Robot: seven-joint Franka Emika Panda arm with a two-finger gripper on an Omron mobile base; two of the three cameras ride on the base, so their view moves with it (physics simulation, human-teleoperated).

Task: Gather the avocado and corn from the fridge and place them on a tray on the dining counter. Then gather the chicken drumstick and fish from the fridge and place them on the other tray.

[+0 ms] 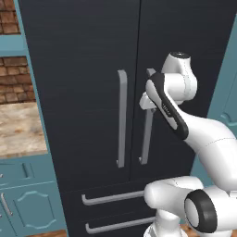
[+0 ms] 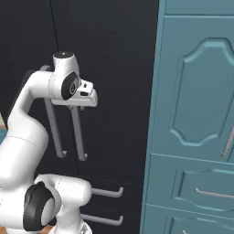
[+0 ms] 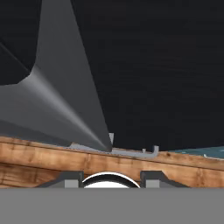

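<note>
Both fridge (image 1: pixel 83 92) doors shut beside teal cabinets (image 2: pixel 196 119).

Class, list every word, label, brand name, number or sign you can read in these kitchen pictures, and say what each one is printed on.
No text can be read in any view.
A tiny pale mark on the dark band of the robot's forearm: too small and blurred to read.
The fridge doors and the teal cabinets: no lettering.

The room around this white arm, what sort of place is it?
A kitchen, it seems, computer-drawn. A tall black fridge with grey bar handles and two drawers stands among teal cabinets, with a stone counter and brick wall to one side.
</note>
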